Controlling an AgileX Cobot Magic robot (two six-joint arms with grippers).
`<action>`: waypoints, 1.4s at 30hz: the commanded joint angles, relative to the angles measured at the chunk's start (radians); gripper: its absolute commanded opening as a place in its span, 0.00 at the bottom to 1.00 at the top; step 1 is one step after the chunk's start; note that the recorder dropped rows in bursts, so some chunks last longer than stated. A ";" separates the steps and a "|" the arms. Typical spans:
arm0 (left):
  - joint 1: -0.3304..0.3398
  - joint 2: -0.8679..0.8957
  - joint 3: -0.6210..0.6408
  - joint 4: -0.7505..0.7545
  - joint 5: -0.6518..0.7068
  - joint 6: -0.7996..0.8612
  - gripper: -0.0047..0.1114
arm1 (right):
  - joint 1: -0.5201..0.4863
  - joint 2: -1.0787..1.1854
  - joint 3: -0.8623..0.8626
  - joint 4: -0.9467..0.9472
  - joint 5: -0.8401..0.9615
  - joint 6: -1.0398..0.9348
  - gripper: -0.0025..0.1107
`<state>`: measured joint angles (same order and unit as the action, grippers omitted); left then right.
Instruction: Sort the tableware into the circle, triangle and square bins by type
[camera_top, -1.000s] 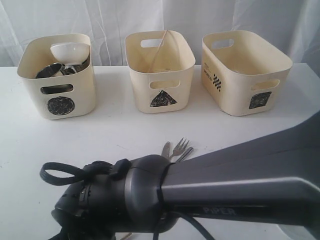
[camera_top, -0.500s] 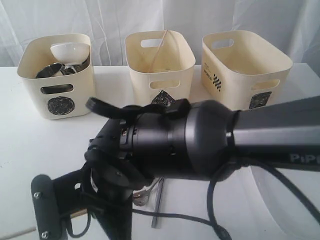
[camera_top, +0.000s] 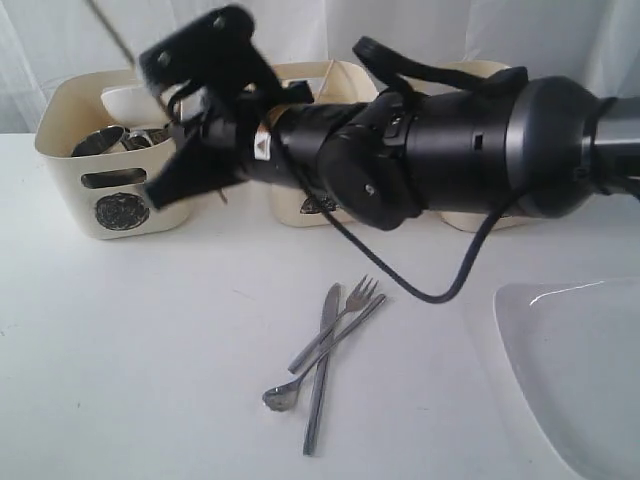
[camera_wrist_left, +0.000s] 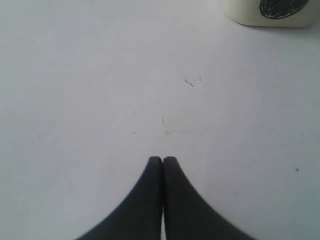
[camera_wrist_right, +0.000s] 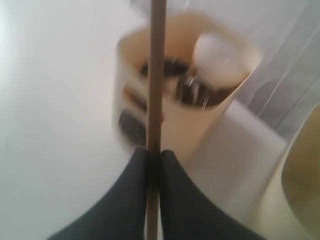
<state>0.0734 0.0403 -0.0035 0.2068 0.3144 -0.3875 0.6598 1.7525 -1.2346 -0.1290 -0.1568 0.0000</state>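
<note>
Jaws of the left gripper (camera_wrist_left: 162, 161) are sitting fully together on nothing, hovering over bare table (camera_wrist_left: 100, 75) near the circle bin (camera_top: 120, 185), which is already holding a white bowl (camera_top: 125, 100) and steel ware. Moving rightward, the right gripper (camera_wrist_right: 154, 152) is reaching across and pinching a wooden chopstick (camera_wrist_right: 157, 75), its pads nearly meeting on the thin shaft, with most of the stick standing free above the circle bin. Light, stiff and smooth, the stick is probably liable to pivot in so narrow a pinch. Only the right wrist view is showing that grip clearly; the exterior view is showing the arm hiding most of the triangle bin (camera_top: 295, 208). Further right, knife (camera_top: 322, 380), fork (camera_top: 345, 315) and spoon (camera_top: 285, 397) are lying crossed and flat, likely slippery and best taken mid-handle. Rightmost, the white tray (camera_top: 580, 370) is lying at the table's edge, looking light and best gripped by its rim.
</note>
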 joint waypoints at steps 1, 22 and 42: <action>0.005 -0.005 0.003 -0.005 0.017 -0.005 0.04 | -0.081 0.033 -0.001 0.194 -0.342 0.132 0.02; 0.005 -0.005 0.003 -0.005 0.015 -0.005 0.04 | -0.333 0.479 -0.382 0.449 -0.363 0.049 0.16; 0.005 -0.005 0.003 -0.005 0.015 -0.005 0.04 | -0.349 0.215 -0.419 0.351 0.758 -0.054 0.10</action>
<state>0.0734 0.0403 -0.0035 0.2068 0.3144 -0.3875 0.3188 2.0228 -1.6488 0.2646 0.3545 -0.0143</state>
